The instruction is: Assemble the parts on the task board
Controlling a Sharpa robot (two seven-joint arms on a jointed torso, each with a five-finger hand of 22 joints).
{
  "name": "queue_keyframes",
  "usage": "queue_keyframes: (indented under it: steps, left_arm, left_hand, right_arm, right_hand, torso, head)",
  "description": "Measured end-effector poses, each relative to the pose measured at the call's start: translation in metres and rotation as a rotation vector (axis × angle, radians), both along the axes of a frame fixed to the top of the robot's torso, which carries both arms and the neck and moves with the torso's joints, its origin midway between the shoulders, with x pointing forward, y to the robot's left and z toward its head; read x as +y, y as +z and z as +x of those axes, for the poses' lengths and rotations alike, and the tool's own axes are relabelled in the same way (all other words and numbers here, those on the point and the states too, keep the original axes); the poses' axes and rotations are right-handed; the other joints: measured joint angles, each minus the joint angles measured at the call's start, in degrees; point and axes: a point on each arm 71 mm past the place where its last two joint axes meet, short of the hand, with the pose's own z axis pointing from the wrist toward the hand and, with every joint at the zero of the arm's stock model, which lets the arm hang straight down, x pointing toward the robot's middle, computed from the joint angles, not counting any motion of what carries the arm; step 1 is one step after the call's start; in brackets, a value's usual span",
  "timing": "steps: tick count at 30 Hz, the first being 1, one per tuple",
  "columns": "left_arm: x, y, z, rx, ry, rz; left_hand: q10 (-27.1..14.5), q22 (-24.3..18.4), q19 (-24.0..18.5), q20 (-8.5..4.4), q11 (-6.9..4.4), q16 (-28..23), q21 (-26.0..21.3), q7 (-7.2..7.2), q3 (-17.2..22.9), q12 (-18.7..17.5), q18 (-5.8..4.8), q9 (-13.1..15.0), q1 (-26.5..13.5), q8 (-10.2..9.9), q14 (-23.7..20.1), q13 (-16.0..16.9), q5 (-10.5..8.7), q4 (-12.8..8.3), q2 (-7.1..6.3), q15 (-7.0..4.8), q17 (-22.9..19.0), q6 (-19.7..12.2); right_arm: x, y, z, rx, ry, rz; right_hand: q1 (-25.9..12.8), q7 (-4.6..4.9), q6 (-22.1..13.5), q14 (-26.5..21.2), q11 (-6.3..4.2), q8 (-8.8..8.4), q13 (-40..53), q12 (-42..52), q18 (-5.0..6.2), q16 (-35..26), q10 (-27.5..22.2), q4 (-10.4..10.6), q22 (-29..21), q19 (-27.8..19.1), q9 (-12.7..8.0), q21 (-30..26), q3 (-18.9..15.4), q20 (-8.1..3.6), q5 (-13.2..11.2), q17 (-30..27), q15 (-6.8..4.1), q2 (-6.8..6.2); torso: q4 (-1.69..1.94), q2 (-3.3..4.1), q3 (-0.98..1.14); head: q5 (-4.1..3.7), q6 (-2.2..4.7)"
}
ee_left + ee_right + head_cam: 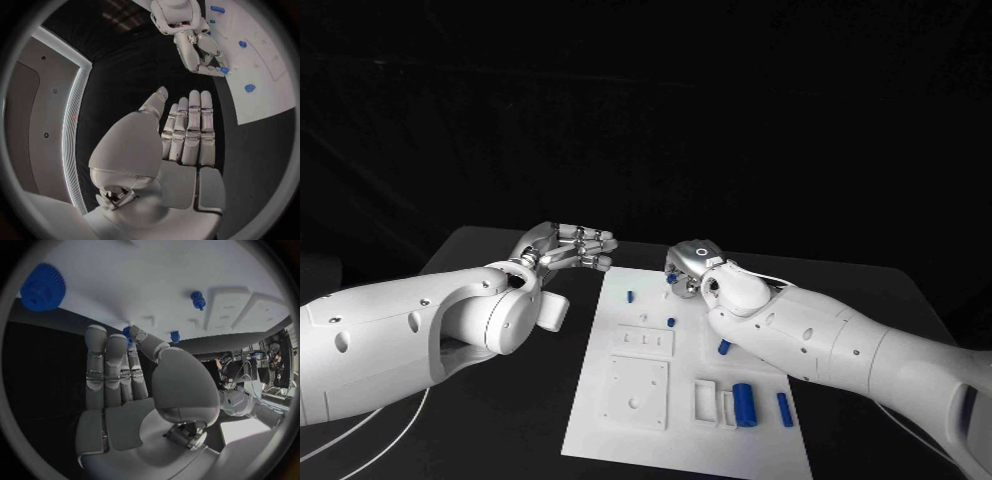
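Left hand (571, 247) beside task board (625, 420); right hand (689, 262) over its far edge.

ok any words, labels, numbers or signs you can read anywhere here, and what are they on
None: no readable text stands anywhere.
The white task board bears only raised shapes and blue parts, no print.
The left hand and right hand carry no legible marking; a small round mark sits on the back of the right hand, a symbol and not a letter.
The equipment in the room behind, seen in the right wrist view, is too small and blurred to read.
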Motion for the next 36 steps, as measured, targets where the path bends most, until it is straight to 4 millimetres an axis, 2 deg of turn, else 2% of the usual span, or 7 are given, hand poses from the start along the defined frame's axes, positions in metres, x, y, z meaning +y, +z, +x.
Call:
queue_keyframes:
  steps: [15, 20, 25, 30, 32, 34, 36]
  left_arm:
    - [-0.002, 0.000, 0.000, 0.000, -0.004, 0.001]
    - [-0.002, 0.000, 0.000, 0.000, -0.004, 0.001]
    - [-0.002, 0.000, 0.001, 0.001, -0.003, 0.002]
    - [-0.002, 0.000, 0.001, 0.002, -0.002, 0.002]
    - [-0.002, 0.000, 0.001, 0.002, -0.001, 0.003]
    - [-0.001, 0.000, 0.001, 0.002, -0.001, 0.003]
    - [-0.001, 0.000, 0.001, 0.002, -0.001, 0.003]
  left_hand:
    - [0.00, 0.01, 0.00, 0.00, 0.00, 0.00, 0.00, 0.00, 0.00, 0.00, 0.00, 0.00, 0.00, 0.00, 0.00, 0.00, 0.00, 0.00, 0.00, 0.00, 0.00, 0.00]
    - [0.00, -0.18, 0.00, 0.00, 0.00, 0.00, 0.00, 0.00, 0.00, 0.00, 0.00, 0.00, -0.16, 0.00, 0.00, 0.00, 0.00, 0.00, 0.16, 0.00, 0.01, 0.00]
    - [-0.21, -0.21, 0.00, 0.00, 0.21, 0.00, 0.00, 0.00, 0.00, 0.00, 0.00, 0.00, -0.23, 0.00, 0.00, 0.00, 0.00, 0.00, 0.23, 0.00, 0.00, 0.00]
    - [-0.21, -0.29, 0.00, 0.00, 0.21, 0.00, 0.00, 0.21, -0.15, 0.00, 0.00, 0.00, -0.23, 0.00, 0.00, 0.00, 0.00, -0.16, 0.23, 0.00, 0.01, -0.21]
    - [-0.33, -0.28, 0.00, 0.00, 0.33, 0.00, 0.00, 0.21, -0.15, 0.00, 0.00, 0.00, -0.22, 0.00, 0.00, 0.00, 0.00, -0.15, 0.23, 0.00, 0.01, -0.21]
    - [-0.41, -0.28, 0.00, 0.00, 0.41, 0.00, 0.00, 0.21, -0.15, 0.00, 0.00, 0.00, -0.23, 0.00, 0.00, 0.00, 0.00, -0.15, 0.23, 0.00, 0.01, -0.21]
    - [-0.55, -0.34, 0.00, 0.00, 0.27, -0.24, 0.00, 0.21, -0.15, 0.00, 0.00, 0.00, -0.23, 0.00, -0.21, 0.00, 0.00, -0.15, 0.23, 0.21, 0.01, -0.21]
  right_arm:
    - [0.001, -0.001, 0.002, -0.001, -0.004, -0.002]
    - [0.001, -0.002, 0.002, 0.003, -0.003, -0.004]
    - [0.000, -0.003, 0.002, 0.011, -0.002, -0.004]
    - [-0.004, -0.004, 0.003, 0.018, -0.008, 0.001]
    - [-0.006, -0.004, 0.004, 0.020, -0.011, 0.004]
    - [-0.007, -0.004, 0.004, 0.022, -0.013, 0.009]
    - [-0.009, -0.004, 0.003, 0.023, -0.012, 0.016]
  right_hand:
    - [-0.22, 0.05, -0.06, 0.00, 0.01, -0.02, -0.05, 0.30, -0.02, 0.00, -0.01, 0.03, 0.33, 0.20, 0.00, -1.16, 0.02, 0.20, -0.05, -0.26, 0.00, 0.26]
    - [-0.14, 0.45, -1.47, 0.01, 0.69, -0.03, -0.03, 0.40, -0.02, 0.00, -1.82, 0.26, 0.60, 0.31, 0.02, -1.25, 0.25, 0.32, 0.25, -0.26, 0.01, 0.34]
    - [0.14, 1.54, -5.38, 0.10, 2.15, 0.01, 0.04, 0.56, 0.04, 0.00, -6.28, 0.56, 0.63, 0.52, 0.17, -2.38, 0.54, 1.55, 0.89, -0.47, 1.56, 0.61]
    - [-0.35, 1.95, -9.17, 0.08, 3.48, 0.22, -0.07, 0.56, 1.28, 0.00, -11.17, 0.80, -0.17, 0.41, -0.22, -4.21, 0.79, 2.48, 1.83, -0.93, 2.44, -2.16]
    - [0.22, 1.99, -10.42, 0.00, 4.06, 0.16, -0.07, 0.56, 1.58, 0.00, -13.93, 0.86, -0.92, 0.51, -0.24, -5.58, -1.00, 3.01, 2.07, -1.37, 2.89, -3.23]
    - [1.13, 1.97, -11.20, 0.05, 4.42, 0.16, -0.07, 0.57, 2.57, -0.04, -15.62, 1.28, -1.45, 0.40, -0.23, -6.47, -3.72, 3.28, 2.07, -1.85, 3.17, -3.62]
    - [1.83, 1.98, -11.20, 0.04, 4.59, 0.16, -0.10, 0.57, 2.63, -0.04, -15.88, 1.59, -1.72, 0.40, -0.23, -7.04, -5.13, 3.28, 2.07, -2.22, 3.18, -3.62]
  torso:
    - [0.08, 0.13, -0.14]
    - [0.04, 0.14, -0.17]
    - [0.01, 0.13, -0.20]
    - [0.01, 0.12, -0.23]
    - [0.01, 0.11, -0.24]
    - [0.01, 0.10, -0.24]
    - [0.02, 0.10, -0.24]
  head:
    - [0.21, 0.05]
    - [0.22, -0.06]
    - [0.19, -0.15]
    - [0.25, -0.19]
    - [0.25, -0.20]
    - [0.25, -0.21]
    - [0.20, -0.21]
